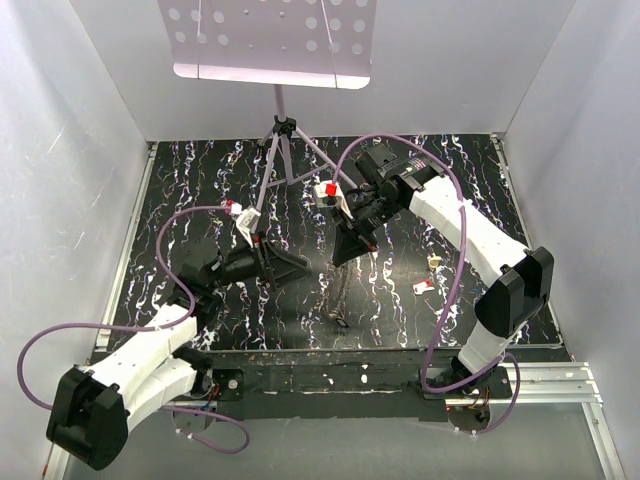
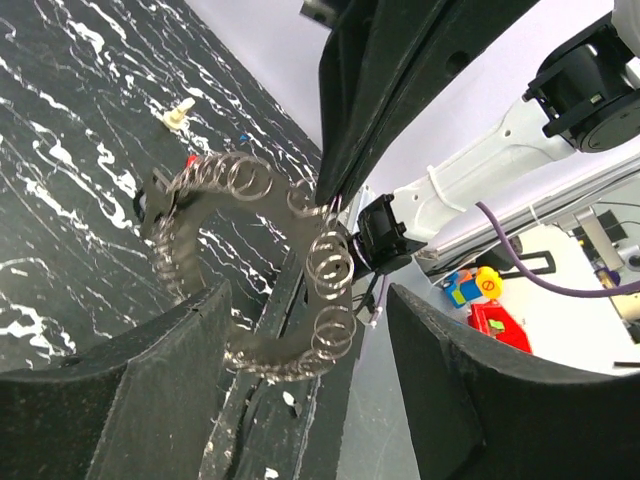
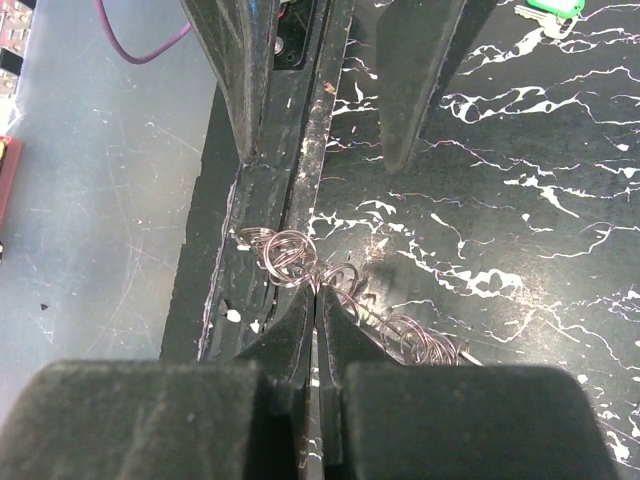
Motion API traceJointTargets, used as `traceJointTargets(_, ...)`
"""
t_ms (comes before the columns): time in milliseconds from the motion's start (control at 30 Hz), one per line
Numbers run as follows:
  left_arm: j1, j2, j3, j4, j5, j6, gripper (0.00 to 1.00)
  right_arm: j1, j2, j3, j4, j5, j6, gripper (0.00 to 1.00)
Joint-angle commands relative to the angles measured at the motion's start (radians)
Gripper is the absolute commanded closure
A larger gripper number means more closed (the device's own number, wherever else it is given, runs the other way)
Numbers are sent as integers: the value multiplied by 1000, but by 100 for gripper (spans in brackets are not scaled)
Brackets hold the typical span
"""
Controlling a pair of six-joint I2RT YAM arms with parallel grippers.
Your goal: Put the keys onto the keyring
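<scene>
The keyring [image 2: 168,235] hangs edge-on over the tabletop [image 1: 200,180], and the right fingers [image 3: 290,335] are closed on its upper rim. Whether its lower edge touches the tabletop cannot be told. Just left of the keyring, the left fingers [image 2: 150,380] are spread wide, holding nothing. A red key [image 1: 423,287] lies to the keyring's right, with a cream key [image 1: 434,262] slightly farther back.

The black, white-veined tabletop [image 1: 200,180] carries the music stand's tripod [image 1: 284,127] beyond the right claw [image 1: 342,260]. To that claw's right, nearer the arm bases, lie a cream-headed key [image 1: 434,262] and a red-headed key [image 1: 423,287], close together. A green-headed key [image 3: 555,10] lies ahead of its fingertips.
</scene>
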Motion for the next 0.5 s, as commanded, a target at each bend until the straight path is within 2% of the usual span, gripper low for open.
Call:
traceJointTargets(0,-14,33,98,-55,-28,166,41,8,-36,7,-25,-67,-23,99)
traceJointTargets(100,-14,39,150,-150,-4,356,48,8,-45,-1,-33,-75,-37,99)
traceJointTargets(233,-17,15,188,-254,48,616,48,13,-54,-12,-47,-84,-59,99)
traceJointTargets(300,-17,10,184,-239,84,700,50,17,-51,-7,-56,-86,-71,99)
traceJointTargets(467,-58,33,170,-122,135,775,53,26,-50,2,-68,-90,-86,99)
